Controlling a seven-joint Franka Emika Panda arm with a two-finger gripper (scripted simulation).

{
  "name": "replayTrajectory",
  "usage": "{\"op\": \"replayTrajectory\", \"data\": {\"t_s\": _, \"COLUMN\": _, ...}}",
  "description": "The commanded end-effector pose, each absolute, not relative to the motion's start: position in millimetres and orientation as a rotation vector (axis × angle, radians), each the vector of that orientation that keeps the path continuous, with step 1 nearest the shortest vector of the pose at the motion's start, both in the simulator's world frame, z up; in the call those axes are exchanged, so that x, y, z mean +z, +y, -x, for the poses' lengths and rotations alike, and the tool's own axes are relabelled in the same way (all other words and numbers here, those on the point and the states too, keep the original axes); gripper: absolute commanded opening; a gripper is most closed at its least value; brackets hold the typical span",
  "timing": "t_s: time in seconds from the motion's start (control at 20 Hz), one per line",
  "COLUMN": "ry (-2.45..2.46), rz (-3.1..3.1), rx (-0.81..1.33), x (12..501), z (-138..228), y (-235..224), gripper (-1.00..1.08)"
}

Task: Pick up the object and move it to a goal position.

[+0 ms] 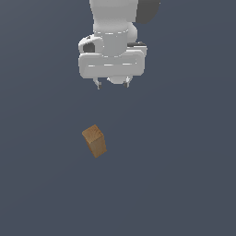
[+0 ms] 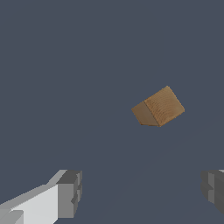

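Note:
The object (image 1: pixel 94 140) is a small tan-brown wooden block with a lighter square end face, lying on the dark grey surface in the exterior view, turned at an angle. The white gripper (image 1: pixel 112 84) hangs above it, well apart and slightly toward the exterior view's right, its two short fingertips spread with nothing between them. In the wrist view the block (image 2: pixel 158 107) lies beyond the gripper (image 2: pixel 142 192), whose grey fingers (image 2: pixel 70 192) stand wide open on either side of the frame.
Plain dark grey surface (image 1: pixel 184 175) all around the block. No other objects, walls or edges show in either view.

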State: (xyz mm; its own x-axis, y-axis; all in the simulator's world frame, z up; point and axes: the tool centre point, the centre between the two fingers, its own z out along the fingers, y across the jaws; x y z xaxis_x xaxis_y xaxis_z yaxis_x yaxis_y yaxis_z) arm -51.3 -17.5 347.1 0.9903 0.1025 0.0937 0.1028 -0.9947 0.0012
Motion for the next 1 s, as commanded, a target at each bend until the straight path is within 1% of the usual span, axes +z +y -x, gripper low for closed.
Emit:
{"op": "replayTrajectory", "data": {"t_s": 0.0, "ry": -0.213, "rz": 3.130, "rx": -0.138, "x": 340, "z": 44, "y": -22, "gripper": 1.00}}
{"op": "replayTrajectory", "data": {"t_s": 0.35, "ry": -0.416, "rz": 3.117, "rx": -0.104, "x": 309, "z": 19, "y": -42, "gripper": 1.00}}
{"op": "replayTrajectory", "data": {"t_s": 0.95, "ry": -0.793, "rz": 3.046, "rx": -0.039, "x": 241, "z": -19, "y": -82, "gripper": 1.00}}
